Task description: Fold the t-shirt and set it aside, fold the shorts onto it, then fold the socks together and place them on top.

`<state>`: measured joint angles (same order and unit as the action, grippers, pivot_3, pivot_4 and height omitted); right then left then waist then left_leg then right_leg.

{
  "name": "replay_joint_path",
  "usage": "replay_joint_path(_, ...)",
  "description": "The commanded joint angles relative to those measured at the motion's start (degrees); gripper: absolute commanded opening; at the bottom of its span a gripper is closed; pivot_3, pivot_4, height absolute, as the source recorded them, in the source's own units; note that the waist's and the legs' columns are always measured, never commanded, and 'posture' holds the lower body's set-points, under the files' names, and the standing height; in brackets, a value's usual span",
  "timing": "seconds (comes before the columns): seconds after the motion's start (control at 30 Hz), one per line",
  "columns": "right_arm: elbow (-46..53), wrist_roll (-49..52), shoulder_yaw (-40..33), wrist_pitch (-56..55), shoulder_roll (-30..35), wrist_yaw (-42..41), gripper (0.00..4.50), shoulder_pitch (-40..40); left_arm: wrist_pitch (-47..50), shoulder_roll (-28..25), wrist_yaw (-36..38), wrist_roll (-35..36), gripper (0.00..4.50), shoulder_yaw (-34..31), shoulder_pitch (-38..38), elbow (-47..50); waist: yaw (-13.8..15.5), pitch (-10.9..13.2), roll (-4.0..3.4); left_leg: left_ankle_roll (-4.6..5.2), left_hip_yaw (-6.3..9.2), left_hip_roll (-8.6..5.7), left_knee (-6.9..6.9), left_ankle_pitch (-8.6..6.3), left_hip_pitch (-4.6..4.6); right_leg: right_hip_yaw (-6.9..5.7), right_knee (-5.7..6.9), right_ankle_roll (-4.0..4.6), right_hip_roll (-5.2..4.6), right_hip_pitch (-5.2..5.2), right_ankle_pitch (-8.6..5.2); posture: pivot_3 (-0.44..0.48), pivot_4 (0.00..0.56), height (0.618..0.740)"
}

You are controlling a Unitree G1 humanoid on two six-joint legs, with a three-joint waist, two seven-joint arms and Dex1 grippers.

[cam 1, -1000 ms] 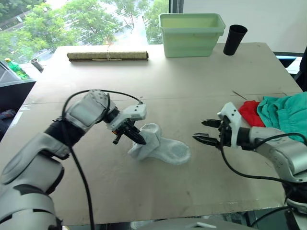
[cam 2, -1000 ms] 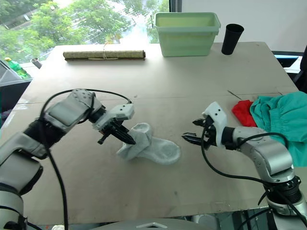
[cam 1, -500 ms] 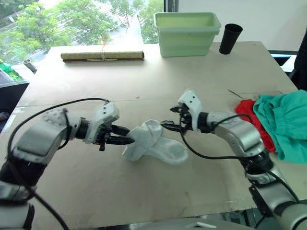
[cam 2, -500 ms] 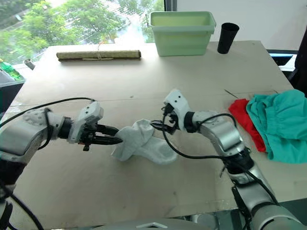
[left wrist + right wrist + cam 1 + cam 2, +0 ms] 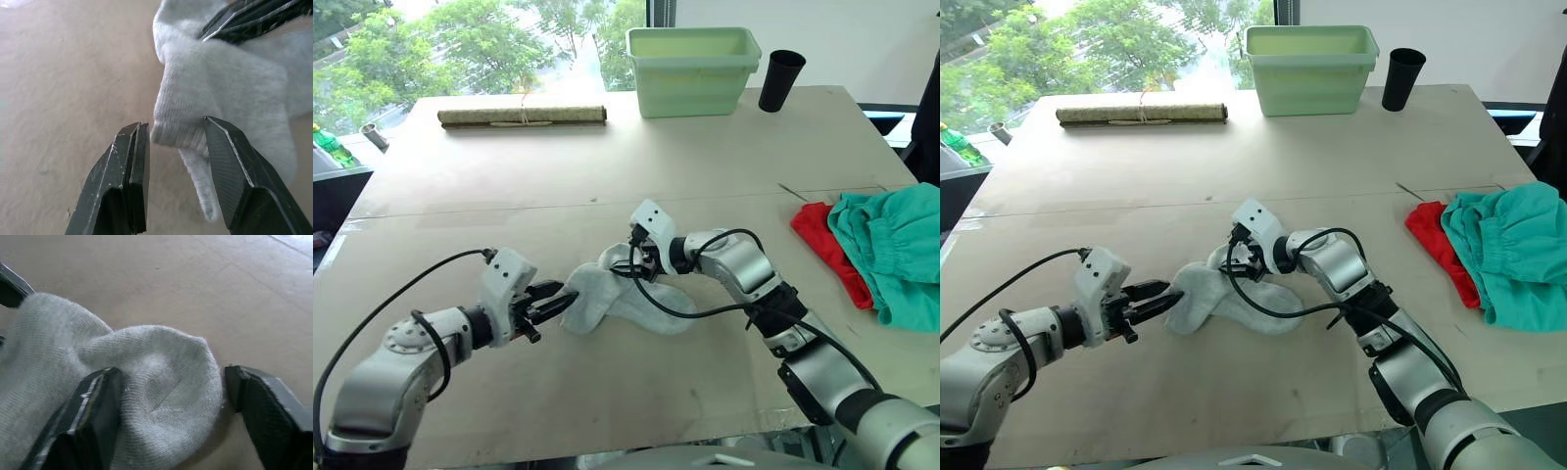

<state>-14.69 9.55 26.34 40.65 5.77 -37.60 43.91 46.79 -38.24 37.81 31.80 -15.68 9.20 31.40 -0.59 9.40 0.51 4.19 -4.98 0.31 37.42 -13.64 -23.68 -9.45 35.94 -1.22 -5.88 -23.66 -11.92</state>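
The light grey socks [image 5: 628, 294] lie in a crumpled heap at the middle of the table. My left gripper [image 5: 551, 304] is at their left end and stands open, with a sock edge [image 5: 183, 125] between its fingers [image 5: 131, 181]. My right gripper [image 5: 632, 264] is at the heap's raised far end and is also open, its fingers [image 5: 95, 421] straddling a rounded sock end [image 5: 156, 377]. The red t-shirt [image 5: 822, 245] lies at the right edge of the table. The teal shorts [image 5: 891, 250] lie on top of the t-shirt, covering part of it.
At the back of the table stand a pale green bin [image 5: 690, 69] and a black cup [image 5: 775, 80]. A rolled mat [image 5: 522, 115] lies at the back left. Bare table [image 5: 460, 215] stretches between the socks and these things.
My right gripper has swung left from near the garments onto the socks' far end. My left arm has sunk toward the near edge, its tips staying at the socks' left end.
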Motion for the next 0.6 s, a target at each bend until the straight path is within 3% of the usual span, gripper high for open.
replay_joint_path(0.03,1.2,-1.0,0.0,-0.8,0.4,-1.0,1.73,-0.5,0.3,1.6,-1.9,1.2,0.79,0.6,0.3,2.3,0.0,0.0,0.02,0.0,0.01,0.0,0.0,0.0,0.0,0.0,0.01,0.0,0.01,0.0,0.0,0.0,0.15,0.727)
replay_joint_path(0.1,3.3,-0.7,-1.6,-0.2,0.6,-0.4,0.78,-1.1,-0.2,2.2,-2.3,1.3,0.0,0.0,-0.7,0.7,0.0,0.0,0.01,-0.04,0.02,0.01,0.0,0.03,0.0,-0.01,0.04,0.01,0.03,0.01,0.0,0.0,0.15,0.727)
replay_joint_path(0.17,6.9,0.8,-4.1,1.2,0.8,0.1,0.07,-2.0,-0.8,1.3,-1.1,2.0,0.0,-1.1,-1.9,-1.0,0.1,0.0,0.0,-0.05,0.03,0.02,0.0,0.03,-0.01,-0.02,0.04,0.01,0.03,0.01,0.0,0.0,0.15,0.727)
replay_joint_path(0.4,27.9,8.2,-13.7,15.1,2.5,3.9,0.07,-8.1,1.0,-4.5,7.8,7.8,0.0,-2.3,-11.2,-8.5,0.6,0.0,-0.03,-0.05,0.08,0.02,-0.01,0.03,-0.05,-0.07,0.0,0.01,0.02,-0.05,-0.01,0.0,0.15,0.727)
replay_joint_path(0.6,38.6,12.5,-21.3,24.6,-0.8,11.7,0.07,-13.5,2.5,-8.4,15.3,9.0,0.0,3.8,-23.8,-17.1,0.7,0.0,-0.02,-0.06,0.07,0.02,-0.03,0.03,-0.06,-0.09,0.0,0.01,0.06,-0.01,-0.01,0.0,0.15,0.727)
